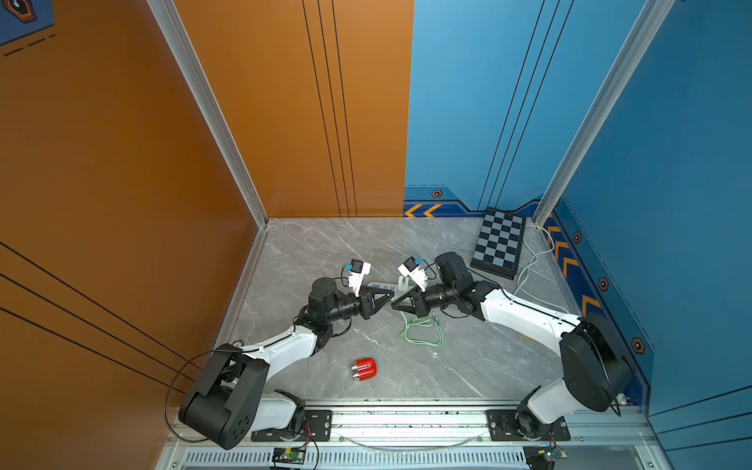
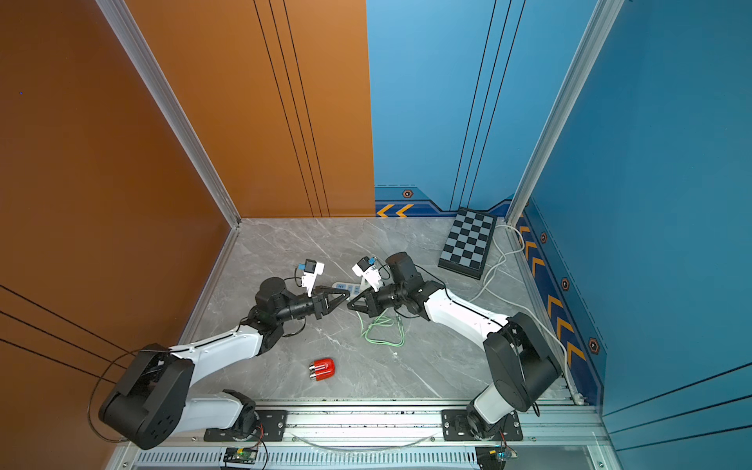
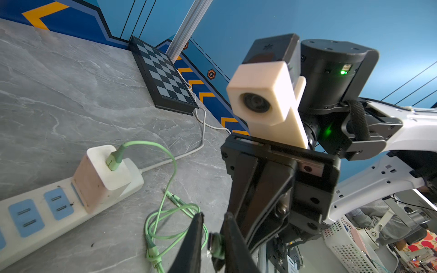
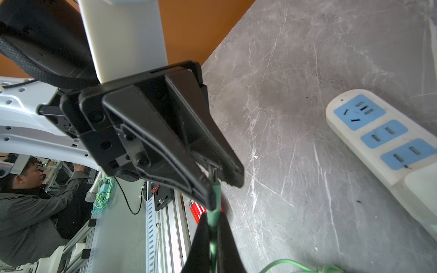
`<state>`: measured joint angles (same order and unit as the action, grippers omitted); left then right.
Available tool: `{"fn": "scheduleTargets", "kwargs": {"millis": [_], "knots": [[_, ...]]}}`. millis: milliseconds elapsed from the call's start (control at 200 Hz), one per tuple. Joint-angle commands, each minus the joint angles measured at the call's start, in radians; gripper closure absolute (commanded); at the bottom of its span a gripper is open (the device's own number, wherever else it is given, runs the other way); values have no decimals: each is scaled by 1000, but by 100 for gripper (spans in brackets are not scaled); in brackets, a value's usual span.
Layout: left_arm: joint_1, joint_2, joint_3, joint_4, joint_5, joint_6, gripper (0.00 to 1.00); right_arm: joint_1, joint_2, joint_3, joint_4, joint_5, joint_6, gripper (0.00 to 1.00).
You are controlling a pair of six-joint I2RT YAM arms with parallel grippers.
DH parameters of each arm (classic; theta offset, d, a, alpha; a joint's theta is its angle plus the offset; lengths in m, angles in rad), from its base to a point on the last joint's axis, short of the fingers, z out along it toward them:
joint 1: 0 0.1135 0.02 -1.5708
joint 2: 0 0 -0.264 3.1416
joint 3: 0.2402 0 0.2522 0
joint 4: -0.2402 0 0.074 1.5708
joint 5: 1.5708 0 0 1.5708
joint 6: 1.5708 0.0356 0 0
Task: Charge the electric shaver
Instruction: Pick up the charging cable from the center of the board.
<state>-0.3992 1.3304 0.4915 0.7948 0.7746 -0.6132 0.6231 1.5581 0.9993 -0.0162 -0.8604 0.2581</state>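
The electric shaver (image 1: 363, 369) (image 2: 321, 370), red and glossy with silver heads, lies on the grey table near the front edge, apart from both arms. My grippers meet tip to tip above mid-table. The right gripper (image 1: 393, 304) (image 4: 214, 215) is shut on the green cable (image 4: 214, 227) just behind its plug. That plug (image 3: 216, 243) sits between the fingers of my left gripper (image 1: 392, 294) (image 3: 214, 215), which is slightly open, with a gap on one side of the plug. The cable's other end is plugged into the white charger (image 3: 101, 175).
The charger stands in a white power strip (image 3: 35, 212) (image 4: 378, 132) with blue sockets, just behind the grippers. The slack cable lies coiled (image 1: 423, 331) (image 2: 382, 331) under the right arm. A chessboard (image 1: 498, 243) lies at the back right beside a white cord (image 1: 533, 260).
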Motion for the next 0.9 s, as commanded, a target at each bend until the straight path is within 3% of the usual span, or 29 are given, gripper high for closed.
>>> {"fn": "scheduleTargets", "kwargs": {"millis": [0,140,300,366,411,496,591,746,896], "knots": [[12,-6,-8,-14,10,6,88,12,-24,-4,-25,-4,-33,100],[13,-8,-8,-14,18,4,100,13,-23,1,-34,3,-39,100],[13,-9,-8,-14,24,3,100,13,-19,11,-39,8,-43,100],[13,-10,-8,-14,25,3,100,12,-18,15,-38,8,-43,93],[12,-10,-10,-14,25,2,100,11,-19,17,-37,9,-46,81],[11,-11,-11,-14,26,1,100,11,-23,22,-37,10,-49,74],[10,-10,-11,-14,26,2,100,11,-23,27,-34,8,-52,75],[6,-11,-12,-14,29,1,100,9,-23,32,-15,0,-45,86],[0,-10,-15,-14,33,0,100,7,-21,34,9,-6,-35,89]]}}
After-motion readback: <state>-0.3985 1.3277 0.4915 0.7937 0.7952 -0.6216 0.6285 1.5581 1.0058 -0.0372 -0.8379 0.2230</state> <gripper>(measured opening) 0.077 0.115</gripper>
